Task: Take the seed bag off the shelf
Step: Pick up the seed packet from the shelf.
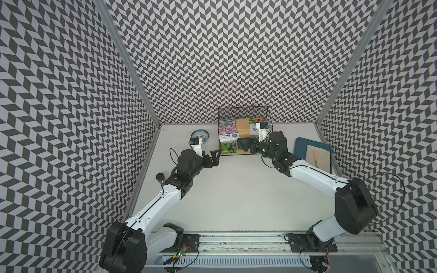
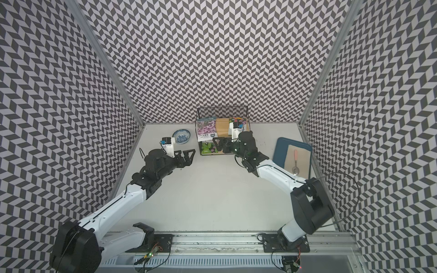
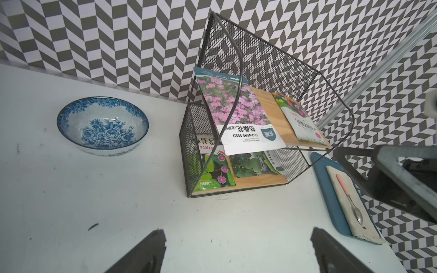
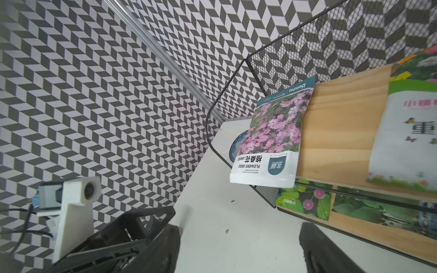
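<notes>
Reach step: right gripper (image 1: 245,145), jaws apart, empty, facing black-wire wooden-board shelf (image 1: 243,112); left gripper (image 1: 215,158) wide apart, idle. Next: pinch overhanging pink-flower seed bag (image 1: 227,128) just ahead.

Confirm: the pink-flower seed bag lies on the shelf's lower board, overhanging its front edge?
No. The pink-flower bag lies on the upper board of the shelf, overhanging its front edge. The left wrist view shows it.
</notes>
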Controlling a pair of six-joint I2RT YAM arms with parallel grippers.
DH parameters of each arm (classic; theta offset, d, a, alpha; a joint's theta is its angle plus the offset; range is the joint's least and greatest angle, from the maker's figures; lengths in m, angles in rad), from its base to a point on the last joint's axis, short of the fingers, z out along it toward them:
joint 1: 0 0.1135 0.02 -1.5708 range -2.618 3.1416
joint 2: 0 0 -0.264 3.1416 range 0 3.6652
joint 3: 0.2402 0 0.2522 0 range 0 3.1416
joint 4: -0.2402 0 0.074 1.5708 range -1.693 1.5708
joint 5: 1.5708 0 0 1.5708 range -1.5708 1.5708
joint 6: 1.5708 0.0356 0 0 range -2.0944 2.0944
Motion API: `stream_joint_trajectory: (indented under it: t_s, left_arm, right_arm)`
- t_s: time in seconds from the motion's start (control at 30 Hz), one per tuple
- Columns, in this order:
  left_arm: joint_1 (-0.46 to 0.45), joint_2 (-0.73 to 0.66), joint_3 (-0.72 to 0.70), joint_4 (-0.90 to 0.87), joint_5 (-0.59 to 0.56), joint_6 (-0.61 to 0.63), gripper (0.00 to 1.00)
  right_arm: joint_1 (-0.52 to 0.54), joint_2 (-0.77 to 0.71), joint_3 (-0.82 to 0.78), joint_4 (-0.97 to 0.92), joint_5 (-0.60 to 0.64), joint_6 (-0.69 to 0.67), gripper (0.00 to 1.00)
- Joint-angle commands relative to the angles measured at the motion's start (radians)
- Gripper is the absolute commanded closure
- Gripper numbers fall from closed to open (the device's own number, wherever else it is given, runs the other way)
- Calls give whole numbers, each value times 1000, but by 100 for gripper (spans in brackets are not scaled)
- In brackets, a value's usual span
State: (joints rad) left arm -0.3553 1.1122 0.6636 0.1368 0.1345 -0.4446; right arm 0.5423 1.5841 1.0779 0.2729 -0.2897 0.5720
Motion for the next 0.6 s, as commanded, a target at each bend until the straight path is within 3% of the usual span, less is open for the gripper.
stream_joint_trajectory:
  t_s: [0.0, 0.57]
  left_arm:
    - [20, -31, -13, -1, -9, -5, 0]
    - [65, 0, -36, -3, 23, -7, 0]
  right_arm:
    - [6, 56, 40, 55, -78, 109, 19]
    - [48, 227, 136, 118, -33, 305, 20]
